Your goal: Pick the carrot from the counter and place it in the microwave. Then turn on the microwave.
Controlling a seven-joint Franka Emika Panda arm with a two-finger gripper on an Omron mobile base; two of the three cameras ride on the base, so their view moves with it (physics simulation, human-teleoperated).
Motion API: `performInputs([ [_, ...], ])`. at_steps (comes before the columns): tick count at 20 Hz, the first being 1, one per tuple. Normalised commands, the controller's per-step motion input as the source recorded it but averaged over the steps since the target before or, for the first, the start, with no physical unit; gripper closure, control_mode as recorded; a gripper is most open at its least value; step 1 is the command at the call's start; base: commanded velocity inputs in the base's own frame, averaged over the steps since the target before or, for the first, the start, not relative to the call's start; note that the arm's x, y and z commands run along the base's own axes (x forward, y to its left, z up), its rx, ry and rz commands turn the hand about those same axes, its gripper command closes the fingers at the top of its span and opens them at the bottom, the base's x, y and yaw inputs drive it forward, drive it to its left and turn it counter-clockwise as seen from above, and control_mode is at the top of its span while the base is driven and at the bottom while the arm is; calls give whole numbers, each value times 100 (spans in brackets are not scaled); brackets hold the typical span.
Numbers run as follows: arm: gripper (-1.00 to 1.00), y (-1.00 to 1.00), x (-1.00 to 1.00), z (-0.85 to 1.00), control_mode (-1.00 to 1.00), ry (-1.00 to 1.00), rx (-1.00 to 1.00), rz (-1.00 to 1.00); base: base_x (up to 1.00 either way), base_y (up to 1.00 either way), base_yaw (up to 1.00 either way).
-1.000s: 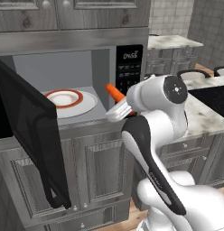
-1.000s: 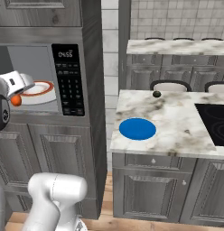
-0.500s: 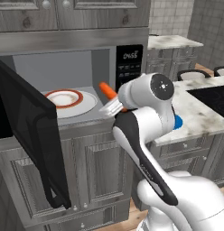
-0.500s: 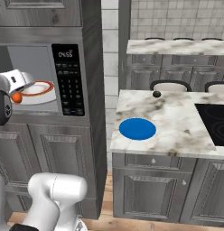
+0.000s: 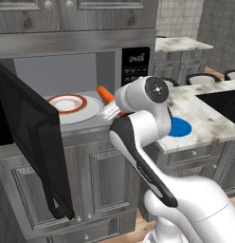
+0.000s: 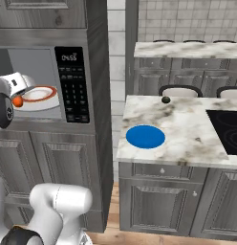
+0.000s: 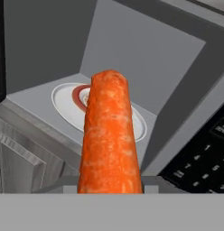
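The robot's jaws (image 5: 111, 103) grasp the carrot (image 5: 106, 93) at the mouth of the open microwave (image 5: 81, 71), its orange tip reaching past the jaws toward the grey interior. Just beyond the tip, a white plate with a red ring (image 5: 72, 105) sits on the microwave floor. Behind the jaws, a round blue plate (image 6: 145, 136) lies on the marble table (image 6: 187, 124).

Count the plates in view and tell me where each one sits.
2. The white plate with a red-brown ring lies inside the open black microwave. The round blue plate lies on the mottled marble counter. Others may be hidden.
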Motion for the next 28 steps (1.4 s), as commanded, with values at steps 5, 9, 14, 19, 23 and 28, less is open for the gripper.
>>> performInputs([
  [5,100,15,21,-10,-100,0,1,0,0,0,0],
  [9,100,15,20,-13,-100,0,1,0,0,0,0],
  [14,100,14,20,-9,-100,0,0,0,0,0,0],
  [19,100,14,17,-4,-100,4,1,0,0,0,0],
  [23,100,16,14,0,-100,8,1,0,0,0,0],
  [28,100,13,14,0,-100,4,1,0,0,0,0],
])
